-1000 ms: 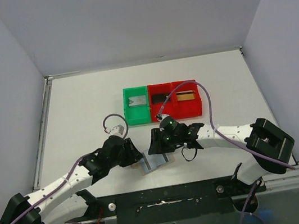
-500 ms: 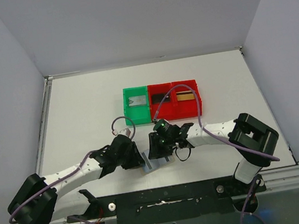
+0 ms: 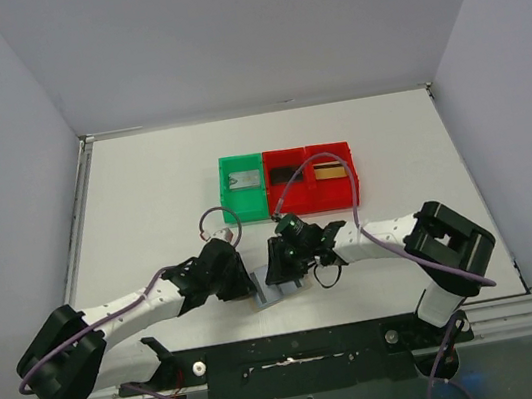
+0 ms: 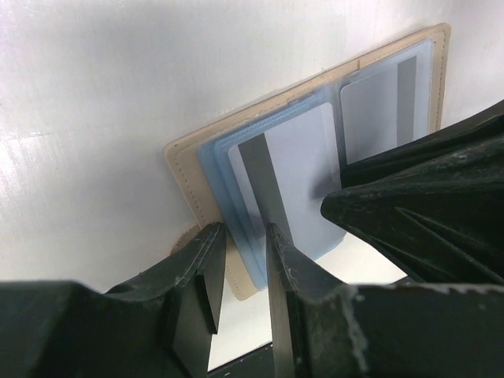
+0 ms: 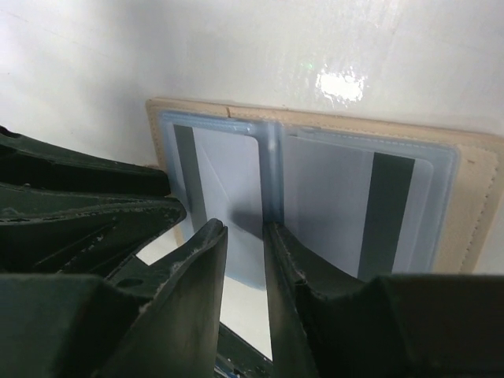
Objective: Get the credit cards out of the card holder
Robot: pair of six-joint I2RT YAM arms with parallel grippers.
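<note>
Arms have lowered over the holder (image 3: pixel 272 292). Narrowly parted, left gripper (image 4: pixel 242 240) and right gripper (image 5: pixel 244 236) hold nothing yet; next, pinch a card (image 4: pixel 295 169) edge and pull.

From above, the card holder (image 3: pixel 269 295) lies largely hidden beneath the left gripper (image 3: pixel 248 284) and right gripper (image 3: pixel 284 276); whether either has hold of it cannot be told.

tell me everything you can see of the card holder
The card holder lies opened flat on the white table, near the edge on the arms' side. Its tan stitched outside looks like leather. Inside, translucent light-blue pockets sit either side of a centre fold and hold pale cards with dark stripes. The left gripper and right gripper straddle it, jaws narrowly apart; contact is unclear.
</note>
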